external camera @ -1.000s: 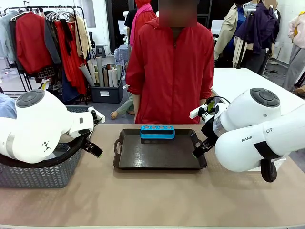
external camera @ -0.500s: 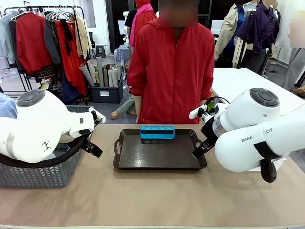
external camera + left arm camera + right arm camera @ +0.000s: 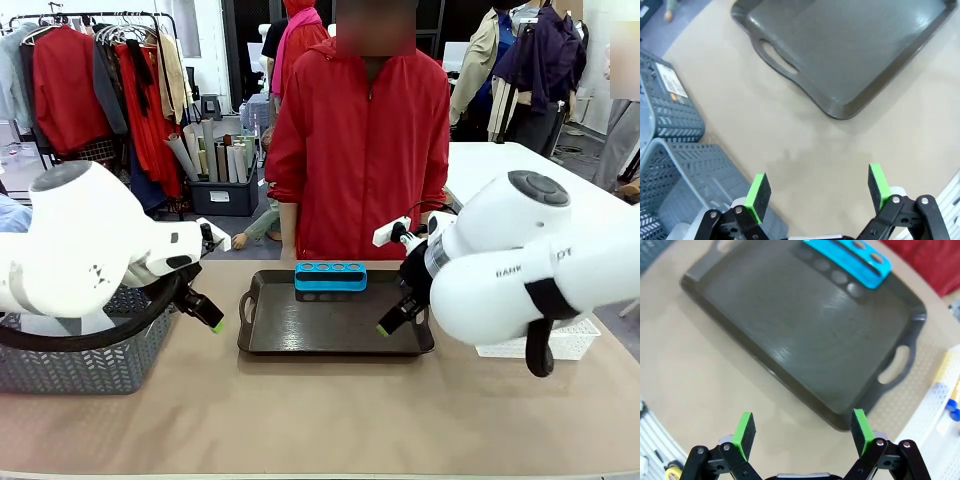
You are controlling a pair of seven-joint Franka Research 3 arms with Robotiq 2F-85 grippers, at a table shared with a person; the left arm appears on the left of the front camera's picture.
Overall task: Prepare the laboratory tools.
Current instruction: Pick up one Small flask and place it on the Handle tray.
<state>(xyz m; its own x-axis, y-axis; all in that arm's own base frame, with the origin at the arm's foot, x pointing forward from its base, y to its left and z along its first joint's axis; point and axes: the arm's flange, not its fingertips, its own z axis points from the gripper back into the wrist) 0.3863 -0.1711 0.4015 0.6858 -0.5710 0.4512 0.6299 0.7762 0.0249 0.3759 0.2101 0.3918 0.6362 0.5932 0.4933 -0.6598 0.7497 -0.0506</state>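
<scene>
The left hand [image 3: 817, 192] hangs released, its green pads wide apart with nothing between them. It is over the bare table [image 3: 790, 150], just off the left handle of the tray [image 3: 850, 45], and the grey mesh basket [image 3: 670, 115] lies on its other side. The right hand [image 3: 802, 427] is likewise spread and empty by the tray's right end. The blue rack [image 3: 330, 277] stands at the tray's far edge. The fetching looks barely begun. Next, each hand probably has to turn from the tray towards a tool and close on it.
</scene>
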